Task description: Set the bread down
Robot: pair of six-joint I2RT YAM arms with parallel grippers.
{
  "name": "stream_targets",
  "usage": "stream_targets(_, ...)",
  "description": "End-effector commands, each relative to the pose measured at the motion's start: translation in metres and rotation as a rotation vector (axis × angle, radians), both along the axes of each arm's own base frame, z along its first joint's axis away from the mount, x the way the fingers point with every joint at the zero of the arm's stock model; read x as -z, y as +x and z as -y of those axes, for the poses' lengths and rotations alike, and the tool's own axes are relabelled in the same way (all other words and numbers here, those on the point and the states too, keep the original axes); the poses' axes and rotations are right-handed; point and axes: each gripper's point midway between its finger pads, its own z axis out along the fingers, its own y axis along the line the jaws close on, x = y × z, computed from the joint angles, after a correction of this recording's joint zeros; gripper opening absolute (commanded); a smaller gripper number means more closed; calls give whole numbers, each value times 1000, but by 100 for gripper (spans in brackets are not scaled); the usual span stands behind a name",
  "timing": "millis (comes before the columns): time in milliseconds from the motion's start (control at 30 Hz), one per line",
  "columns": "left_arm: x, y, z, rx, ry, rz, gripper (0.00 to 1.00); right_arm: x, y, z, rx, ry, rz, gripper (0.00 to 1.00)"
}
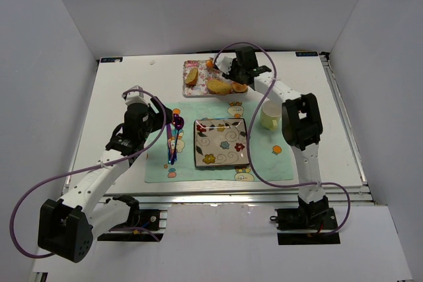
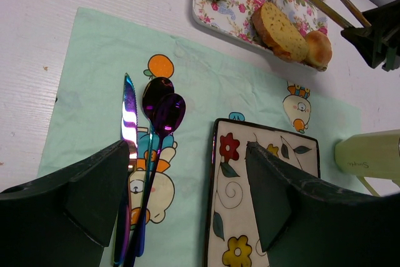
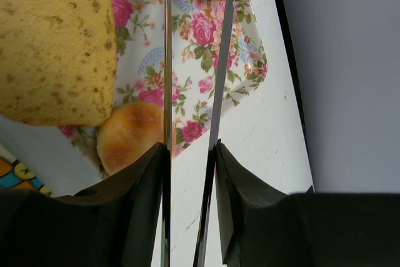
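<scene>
Right jaws pinching metal tongs [image 3: 219, 73] above floral tray [image 3: 194, 35] beside the bread [image 3: 50, 42], left jaws spread wide

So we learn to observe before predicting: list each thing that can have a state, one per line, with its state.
Left claw: open, empty.
Right claw: shut on the tongs.
Tongs: arms apart, over the floral tray.
Bread: lying on the floral tray, not gripped.
Flower plate: empty.
Cup: upright.
</scene>
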Motion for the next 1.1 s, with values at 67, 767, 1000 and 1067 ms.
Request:
stream_targets(67,-21,5,3,5,-27,56,84,-80,-18,-1,-14,141,89,5)
stream_targets(767,-21,2,6,16,-64,87,84,-45,-313,47,-303,204,-370,5)
stream_targets(1000,-24,1,7,26,-64,91,84,-31,-315,50,-262,197,-407,24)
stream_targets(1067,-26,0,5,21,-63,96,84,-31,-315,49,-267,194,-408,37)
